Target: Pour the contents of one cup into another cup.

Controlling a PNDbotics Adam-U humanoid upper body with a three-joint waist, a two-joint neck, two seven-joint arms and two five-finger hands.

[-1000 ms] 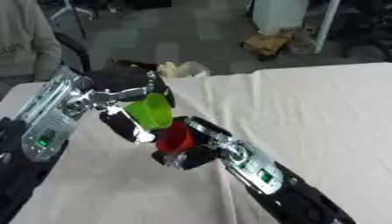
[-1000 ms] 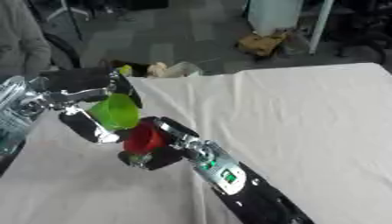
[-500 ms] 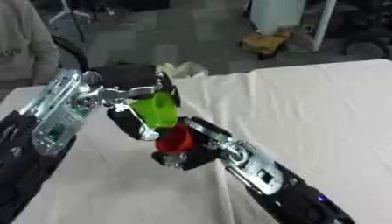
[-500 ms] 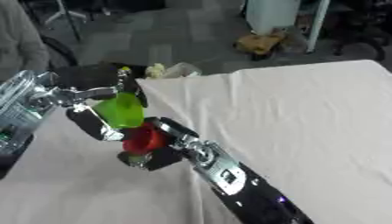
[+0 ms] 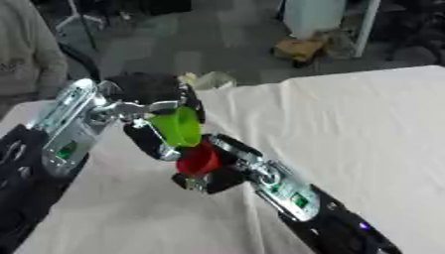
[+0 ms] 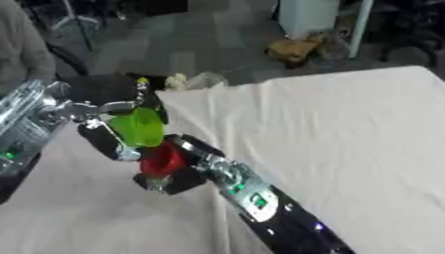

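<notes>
My left hand [image 5: 148, 136] is shut on a green cup [image 5: 178, 125] and holds it tipped over, its mouth turned down toward a red cup [image 5: 200, 159]. My right hand [image 5: 213, 176] is shut on the red cup and holds it just below the green one, above the white tablecloth [image 5: 347, 129]. The two cups touch or nearly touch at their rims. What is inside either cup is hidden.
The table's far edge runs close behind the hands, with a crumpled pale object [image 5: 208, 79] on the floor beyond it. A person's sleeve [image 5: 31, 54] shows at the upper left. Cloth lies bare to the right of the arms.
The picture has hardly shifted. The green cup sits a little more tipped over the red cup; both hands keep their hold.
</notes>
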